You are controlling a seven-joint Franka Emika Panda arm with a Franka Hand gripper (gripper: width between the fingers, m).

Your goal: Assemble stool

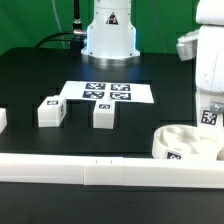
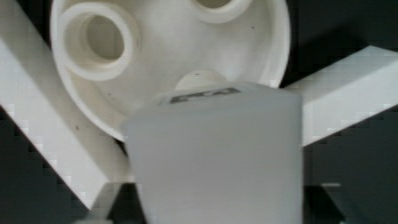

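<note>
One white blocky leg stands in the round white plastic seat and is pinched by the gripper.

White arm: smooth rounded casings, small dark marking.

A green backdrop stands behind the far edge of the matt black worktop. A long white border rail runs along its near edge. The light is even.
</note>
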